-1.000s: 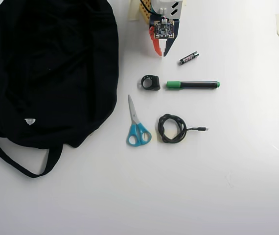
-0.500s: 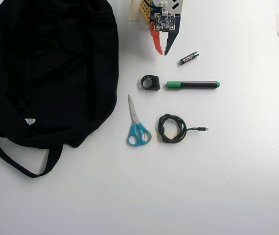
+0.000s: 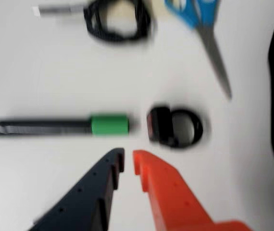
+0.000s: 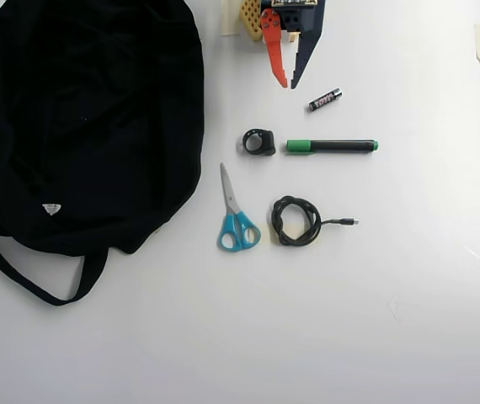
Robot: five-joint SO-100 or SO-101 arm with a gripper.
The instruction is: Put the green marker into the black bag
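Sprawling across the left of the overhead view, the black bag [image 4: 84,126] shows only dark fabric, its contents indiscernible. Right of it lie scissors [image 4: 237,215], a ring clip [image 4: 259,141] and the green marker [image 4: 332,146], black-barrelled, green-capped, flat on the table. The wrist view shows the gripper [image 3: 128,162] above the cap, jaws nearly closed, holding nothing.

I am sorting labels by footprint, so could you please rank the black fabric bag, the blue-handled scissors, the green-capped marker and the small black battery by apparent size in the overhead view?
1. Black fabric bag, by far the largest.
2. Blue-handled scissors and green-capped marker: similar in length, too close to rank.
3. Small black battery, the smallest.
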